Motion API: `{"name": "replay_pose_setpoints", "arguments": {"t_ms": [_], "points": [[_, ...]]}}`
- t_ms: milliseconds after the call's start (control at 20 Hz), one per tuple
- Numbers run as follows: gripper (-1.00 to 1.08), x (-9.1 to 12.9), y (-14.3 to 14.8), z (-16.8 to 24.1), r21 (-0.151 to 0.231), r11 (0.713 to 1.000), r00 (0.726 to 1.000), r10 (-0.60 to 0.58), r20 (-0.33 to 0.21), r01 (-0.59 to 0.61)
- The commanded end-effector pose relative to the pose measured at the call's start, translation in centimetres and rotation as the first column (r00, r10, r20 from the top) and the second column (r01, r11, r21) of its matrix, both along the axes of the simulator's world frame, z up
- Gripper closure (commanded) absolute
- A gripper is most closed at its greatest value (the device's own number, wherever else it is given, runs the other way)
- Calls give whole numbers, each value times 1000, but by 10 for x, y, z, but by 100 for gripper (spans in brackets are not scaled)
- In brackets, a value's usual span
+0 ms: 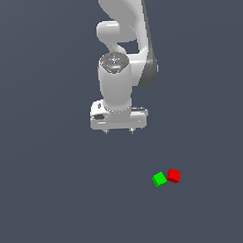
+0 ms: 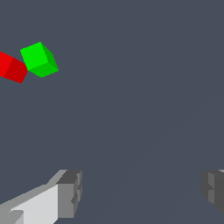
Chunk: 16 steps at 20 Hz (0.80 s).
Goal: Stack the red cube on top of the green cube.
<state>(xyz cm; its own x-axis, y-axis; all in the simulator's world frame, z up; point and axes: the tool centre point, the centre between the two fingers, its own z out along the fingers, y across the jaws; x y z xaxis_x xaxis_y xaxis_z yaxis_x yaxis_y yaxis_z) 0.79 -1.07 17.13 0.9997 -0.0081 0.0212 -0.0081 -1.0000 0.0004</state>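
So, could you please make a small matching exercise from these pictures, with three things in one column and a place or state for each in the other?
Things:
1. red cube
2. green cube
3. fingers

Places or states:
A. spread wide apart, holding nothing
B. on the floor, nearer the exterior view's left of the two cubes
C. on the floor, nearer the exterior view's right of the two cubes

Pairs: 1-C, 2-B, 3-A
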Motion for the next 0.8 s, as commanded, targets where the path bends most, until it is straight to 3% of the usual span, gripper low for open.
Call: {"name": "replay_pose_setpoints", "arguments": {"t_ms": [0,400,750], "points": [[-92,0,0,0,0,1000,1000,0,0,0],[-92,4,13,-5,0,1000,1000,-21,-1,21],[-92,16,44,-18,1,997,997,-73,-4,73]]}}
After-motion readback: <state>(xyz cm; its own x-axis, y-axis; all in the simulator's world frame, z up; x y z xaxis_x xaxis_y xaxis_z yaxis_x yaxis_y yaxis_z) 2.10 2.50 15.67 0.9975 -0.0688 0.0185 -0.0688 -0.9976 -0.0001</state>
